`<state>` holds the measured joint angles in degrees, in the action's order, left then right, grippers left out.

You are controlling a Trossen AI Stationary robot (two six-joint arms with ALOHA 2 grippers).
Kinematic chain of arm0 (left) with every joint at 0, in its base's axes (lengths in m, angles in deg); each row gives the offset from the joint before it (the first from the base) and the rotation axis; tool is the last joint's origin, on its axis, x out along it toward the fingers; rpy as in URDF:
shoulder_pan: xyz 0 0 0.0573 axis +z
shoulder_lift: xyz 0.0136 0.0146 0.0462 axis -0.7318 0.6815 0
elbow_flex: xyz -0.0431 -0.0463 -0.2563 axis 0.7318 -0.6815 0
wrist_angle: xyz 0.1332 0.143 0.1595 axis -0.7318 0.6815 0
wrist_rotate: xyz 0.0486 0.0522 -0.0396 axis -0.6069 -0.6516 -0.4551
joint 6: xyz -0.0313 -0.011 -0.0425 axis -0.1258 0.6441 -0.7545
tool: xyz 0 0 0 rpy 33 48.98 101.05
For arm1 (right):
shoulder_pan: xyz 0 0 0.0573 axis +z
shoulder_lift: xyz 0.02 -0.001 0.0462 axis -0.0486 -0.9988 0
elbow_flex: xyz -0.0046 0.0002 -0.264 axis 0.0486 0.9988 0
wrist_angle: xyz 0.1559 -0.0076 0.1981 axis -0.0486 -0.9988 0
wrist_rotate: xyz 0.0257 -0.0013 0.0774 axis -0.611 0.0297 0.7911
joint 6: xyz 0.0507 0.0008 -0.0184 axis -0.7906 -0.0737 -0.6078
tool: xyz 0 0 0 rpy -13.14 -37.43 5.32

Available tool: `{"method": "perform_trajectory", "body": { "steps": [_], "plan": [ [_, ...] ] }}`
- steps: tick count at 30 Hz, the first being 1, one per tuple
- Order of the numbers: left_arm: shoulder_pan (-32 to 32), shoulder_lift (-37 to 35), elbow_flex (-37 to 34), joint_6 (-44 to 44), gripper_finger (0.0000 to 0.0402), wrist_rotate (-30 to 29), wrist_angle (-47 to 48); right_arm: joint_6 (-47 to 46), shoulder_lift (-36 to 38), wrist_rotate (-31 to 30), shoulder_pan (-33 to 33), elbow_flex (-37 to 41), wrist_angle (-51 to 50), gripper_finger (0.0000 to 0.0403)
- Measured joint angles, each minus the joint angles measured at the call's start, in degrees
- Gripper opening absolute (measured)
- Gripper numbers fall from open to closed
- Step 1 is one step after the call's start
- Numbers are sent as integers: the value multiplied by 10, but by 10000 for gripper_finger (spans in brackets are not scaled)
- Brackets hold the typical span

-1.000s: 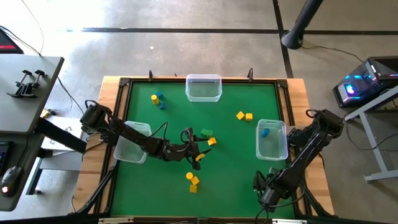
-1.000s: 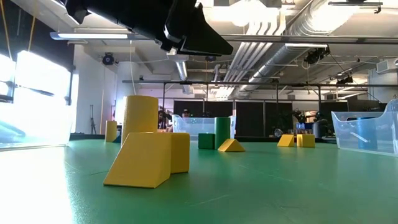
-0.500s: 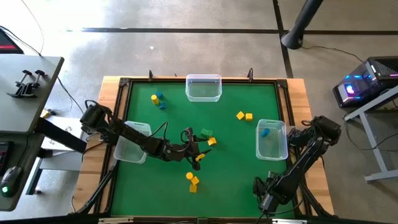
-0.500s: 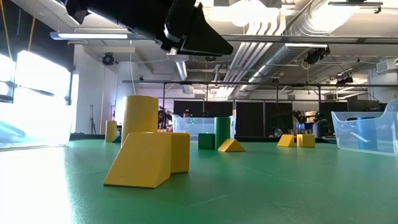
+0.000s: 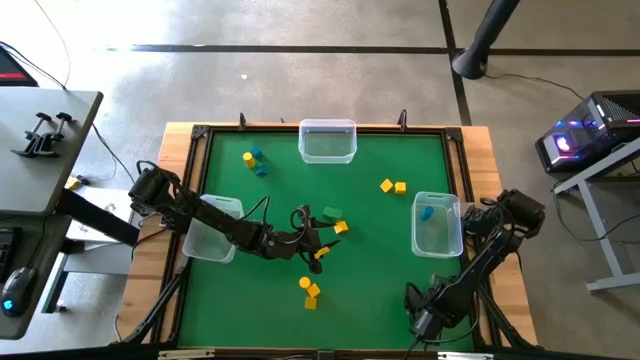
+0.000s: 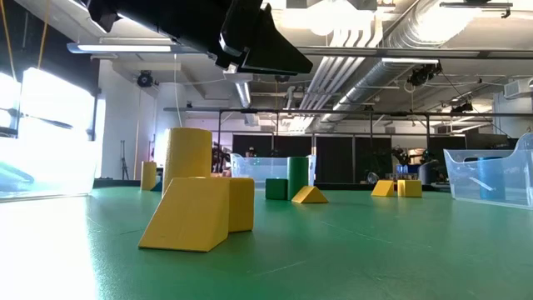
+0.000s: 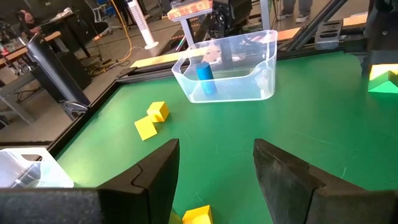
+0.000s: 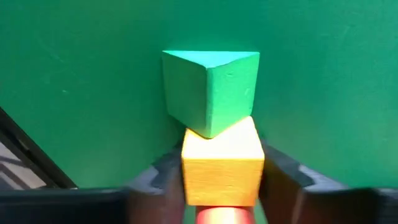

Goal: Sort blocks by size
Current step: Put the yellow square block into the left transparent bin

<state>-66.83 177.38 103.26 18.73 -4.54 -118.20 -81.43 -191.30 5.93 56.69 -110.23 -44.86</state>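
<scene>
My left gripper (image 5: 311,243) is open high above the mat's middle. A yellow block (image 7: 198,214) lies low between its fingers, untouched. A green block (image 5: 330,213) and a yellow one (image 5: 341,227) lie just beyond. My right gripper (image 5: 420,320) is at the near right corner, shut on a yellow-orange cube (image 8: 221,163). A green wedge (image 8: 210,87) rests on the mat against the cube's far edge. Something red (image 8: 221,216) shows behind the cube. Other blocks lie far left (image 5: 253,160), far right (image 5: 393,186) and near the middle (image 5: 309,290). My right gripper pinches the yellow-orange cube by two opposite sides (image 8: 188,169) between its two fingers. The fingers come from above, pointing down at the mat. The cube's far upper corner overlaps the green wedge. I cannot tell whether the cube is on the mat or lifted.
Three clear bins stand on the mat: one at the far middle (image 5: 327,140), one at the left edge (image 5: 213,228) under my left arm, and one at the right (image 5: 437,222) holding a blue block (image 5: 426,212). A raised black frame (image 5: 184,200) rims the mat.
My right arm has drawn back a little toward the table's near edge, and its gripper has shifted slightly near and left. The blocks on the mat have stayed put.
</scene>
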Motion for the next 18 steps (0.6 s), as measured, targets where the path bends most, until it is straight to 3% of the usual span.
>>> {"method": "perform_trajectory", "body": {
  "steps": [1,7,10,13,18],
  "plan": [
    [0,0,0,0,190,0,0,1,4,1,-3,1,-1,130],
    [0,0,0,0,190,0,-2,2,72,1,-10,1,1,128],
    [0,0,0,5,190,8,-11,2,121,-32,-10,1,-5,128],
    [0,0,0,40,190,31,-28,41,169,-129,-10,1,-14,128],
    [0,0,0,194,190,81,-44,165,227,-330,-25,1,-14,128]
  ]
}}
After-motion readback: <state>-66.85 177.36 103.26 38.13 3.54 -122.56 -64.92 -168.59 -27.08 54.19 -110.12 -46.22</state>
